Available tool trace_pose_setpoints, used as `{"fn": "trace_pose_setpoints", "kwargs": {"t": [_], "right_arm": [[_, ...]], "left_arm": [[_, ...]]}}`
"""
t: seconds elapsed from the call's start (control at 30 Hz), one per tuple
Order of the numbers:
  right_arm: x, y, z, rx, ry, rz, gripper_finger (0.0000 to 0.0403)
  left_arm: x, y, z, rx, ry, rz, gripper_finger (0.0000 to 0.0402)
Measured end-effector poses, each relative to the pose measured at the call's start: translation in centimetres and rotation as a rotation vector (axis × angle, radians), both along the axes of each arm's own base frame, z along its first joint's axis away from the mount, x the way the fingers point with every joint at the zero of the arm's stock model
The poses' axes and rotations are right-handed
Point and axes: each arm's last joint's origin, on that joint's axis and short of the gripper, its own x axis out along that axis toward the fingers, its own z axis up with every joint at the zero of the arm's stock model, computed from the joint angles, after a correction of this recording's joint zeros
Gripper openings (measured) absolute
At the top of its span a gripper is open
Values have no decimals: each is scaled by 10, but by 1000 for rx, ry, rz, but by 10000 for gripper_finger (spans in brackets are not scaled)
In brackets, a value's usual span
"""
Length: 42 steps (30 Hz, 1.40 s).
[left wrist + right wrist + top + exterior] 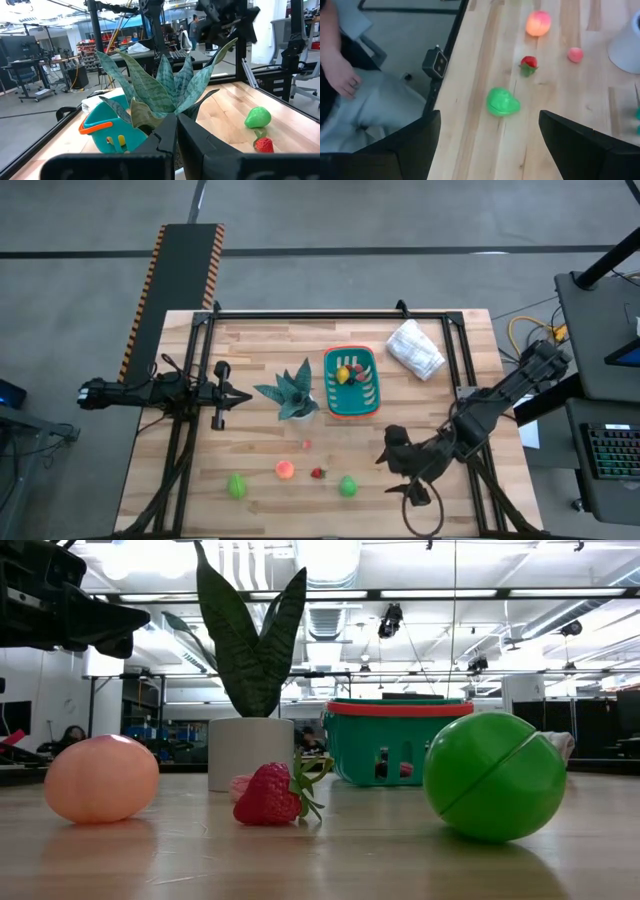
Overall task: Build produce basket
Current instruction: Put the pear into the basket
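Your right gripper (392,458) hovers with fingers spread wide, near the green toy fruit (347,486) on the table's front edge. Lower straight over it and center it before closing; its rounded shape could likely roll. The basket (367,402) sits mid-table, already holding some produce. Your left gripper (243,397), fingers pressed together, waits beside the plant (291,392).

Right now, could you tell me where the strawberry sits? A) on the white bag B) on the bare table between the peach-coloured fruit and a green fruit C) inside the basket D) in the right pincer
B: the strawberry lies on the wood between the peach-coloured fruit and the green fruit, outside the basket.
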Motion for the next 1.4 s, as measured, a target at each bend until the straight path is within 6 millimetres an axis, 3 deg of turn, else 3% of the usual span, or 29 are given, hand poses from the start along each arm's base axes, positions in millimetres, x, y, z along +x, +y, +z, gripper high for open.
{"fn": "trace_pose_setpoints", "kwargs": {"t": [0.2,0.53,0.67,1.4], "right_arm": [[14,14,-30,-94,40,57,327],[47,39,-55,-158,69,88,327],[59,47,-72,-257,61,88,327],[73,55,-127,-362,107,32,327]], "left_arm": [[0,0,0,0,0,0,0],[0,0,0,0,0,0,0],[0,0,0,0,0,0,0],[0,0,0,0,1,0,0]]}}
